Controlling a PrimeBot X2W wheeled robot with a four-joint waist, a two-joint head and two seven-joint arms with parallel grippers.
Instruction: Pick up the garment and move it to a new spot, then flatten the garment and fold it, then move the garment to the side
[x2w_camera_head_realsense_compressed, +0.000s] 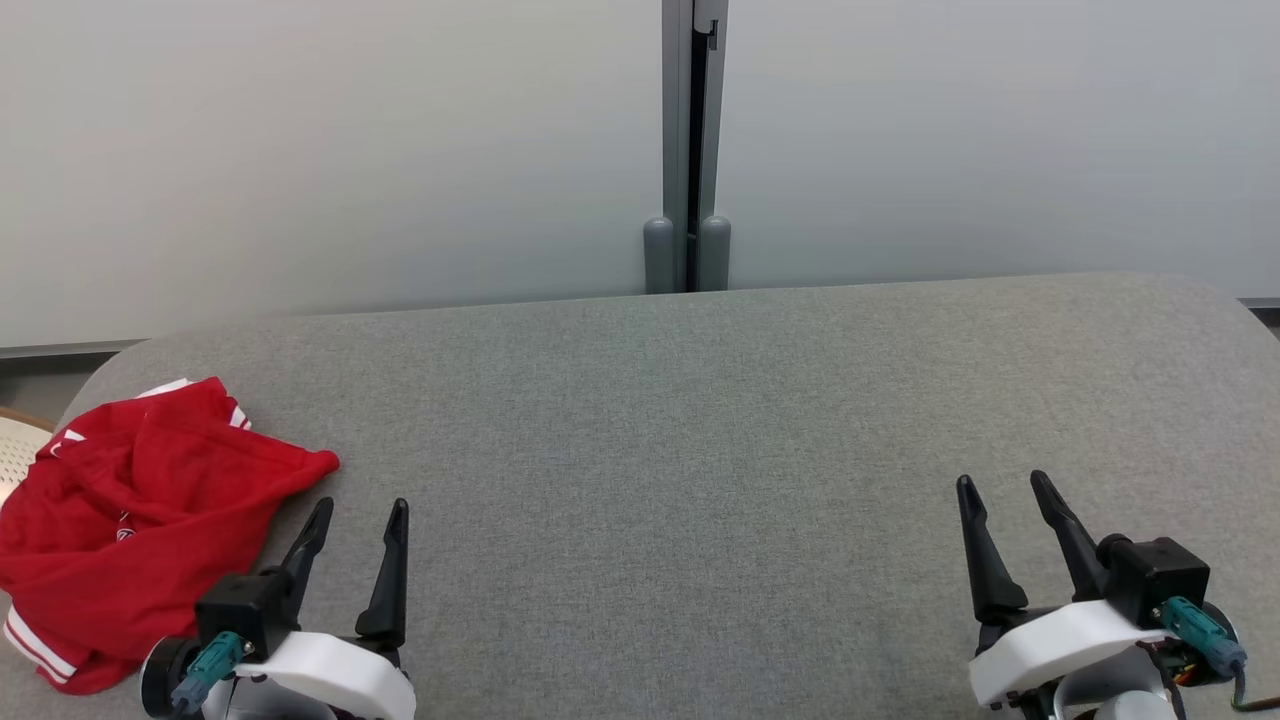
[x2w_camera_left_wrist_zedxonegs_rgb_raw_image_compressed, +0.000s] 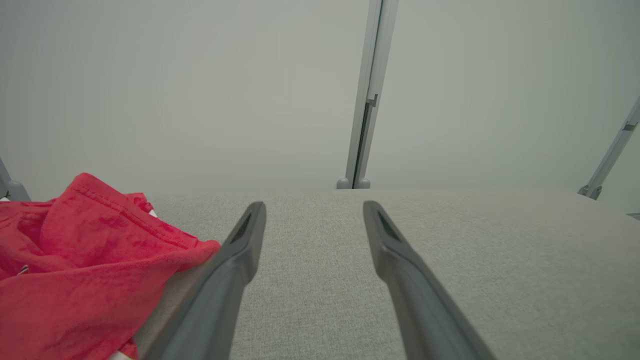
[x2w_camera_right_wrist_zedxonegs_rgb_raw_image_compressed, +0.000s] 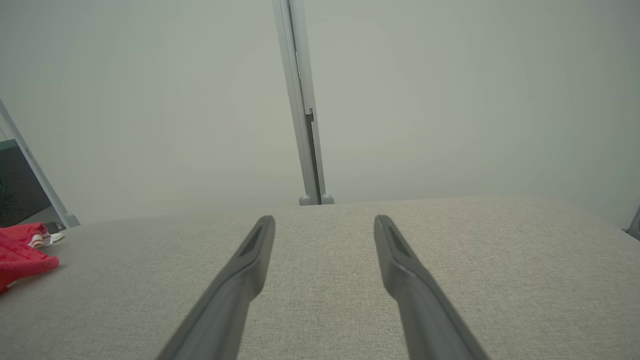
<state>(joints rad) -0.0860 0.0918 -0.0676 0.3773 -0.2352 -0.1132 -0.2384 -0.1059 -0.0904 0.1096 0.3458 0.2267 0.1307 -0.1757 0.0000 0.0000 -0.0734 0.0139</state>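
Item under inspection: a crumpled red fabric garment (x2w_camera_head_realsense_compressed: 130, 510) with white striped trim. It lies in a loose heap at the near left corner of a broad grey woven-fabric surface (x2w_camera_head_realsense_compressed: 650, 450) with rounded far corners. One hem with white bands hangs at the near left edge. A folded flap of the garment points toward the middle of the surface.

Left claw (x2w_camera_head_realsense_compressed: 362, 505): positioned at the lower left in the head view, just beside the garment's right edge. Its two long dark fingers are spread wide with nothing between them. In the left wrist view the left claw (x2w_camera_left_wrist_zedxonegs_rgb_raw_image_compressed: 314, 205) shows bare grey cloth between its fingers, and the red flap (x2w_camera_left_wrist_zedxonegs_rgb_raw_image_compressed: 75, 270) lies against the outer side of the left finger. Whether the two actually touch cannot be told.

Right claw (x2w_camera_head_realsense_compressed: 1000, 481): positioned at the lower right in the head view, well apart from the garment. Its fingers are likewise spread wide and hold nothing. In the right wrist view the garment (x2w_camera_right_wrist_zedxonegs_rgb_raw_image_compressed: 20, 255) appears small at the far left edge.

Surroundings: pale wall panels stand behind the surface, joined by an upright grey metal post (x2w_camera_head_realsense_compressed: 690, 150) beyond the middle of the far edge.
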